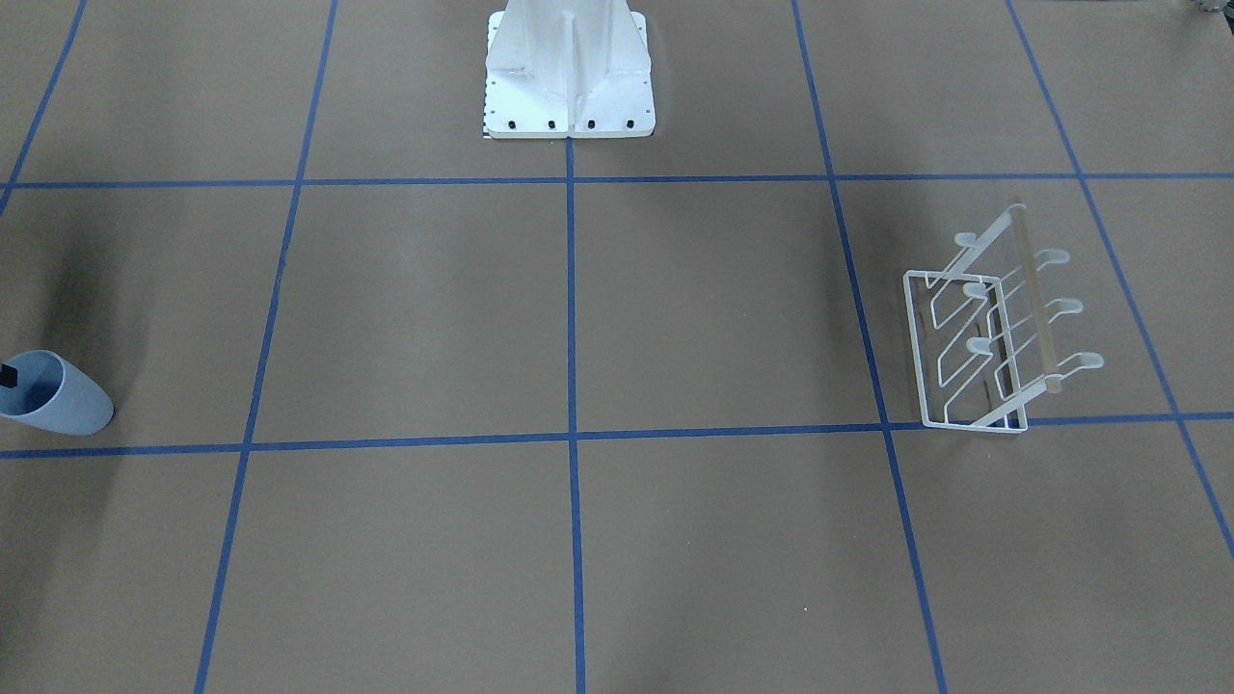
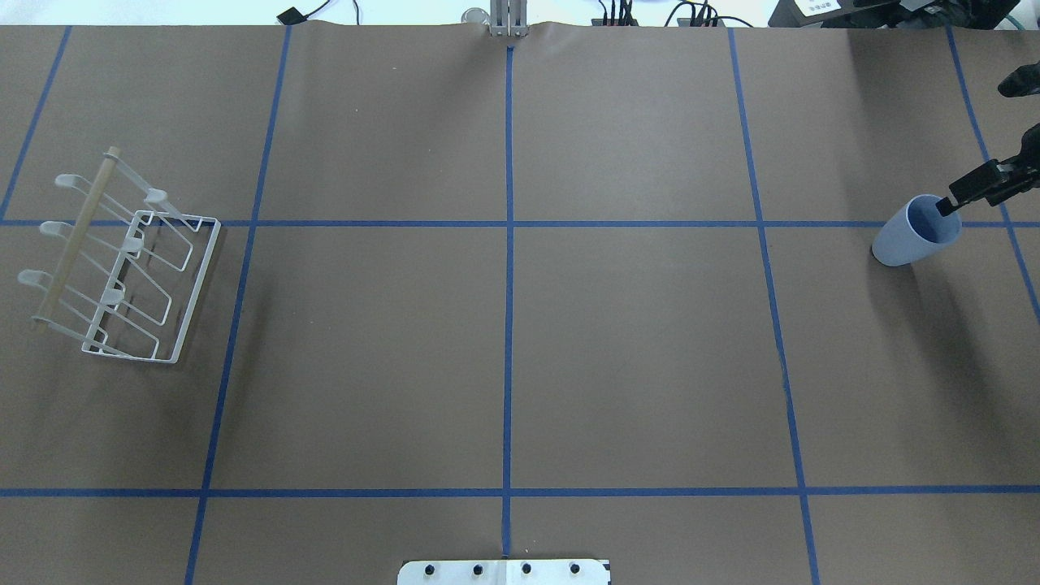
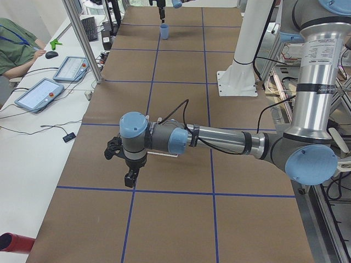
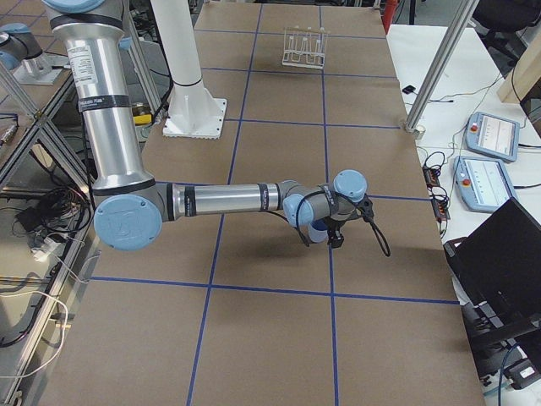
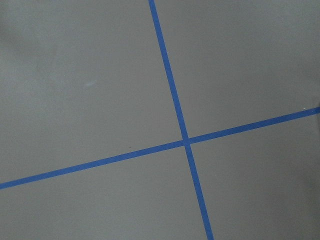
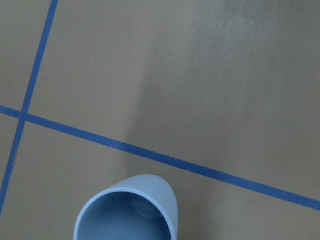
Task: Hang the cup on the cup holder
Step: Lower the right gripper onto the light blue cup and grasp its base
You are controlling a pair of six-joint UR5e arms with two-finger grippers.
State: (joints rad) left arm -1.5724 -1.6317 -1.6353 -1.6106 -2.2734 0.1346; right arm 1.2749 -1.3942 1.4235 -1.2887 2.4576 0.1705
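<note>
The pale blue-grey cup [image 2: 910, 236] stands on the brown table at the far right of the overhead view, and at the left edge of the front view [image 1: 60, 397]. My right gripper [image 2: 949, 205] reaches in from the right edge. One black fingertip [image 1: 8, 374] dips inside the cup's rim; the other finger is hidden, so I cannot tell whether the gripper is open or shut. The right wrist view shows the cup's open mouth [image 6: 127, 212] at the bottom. The white wire cup holder [image 2: 122, 260] with its wooden rod stands at the far left. My left gripper [image 3: 130, 178] hovers near it, and I cannot tell its state.
The white robot base [image 1: 569, 87] stands at the table's middle edge. Blue tape lines [image 2: 509, 325] divide the table into squares. In the side view, tablets [image 3: 38, 93] and a seated operator [image 3: 13, 46] are beside the table, next to an aluminium post [image 3: 82, 38].
</note>
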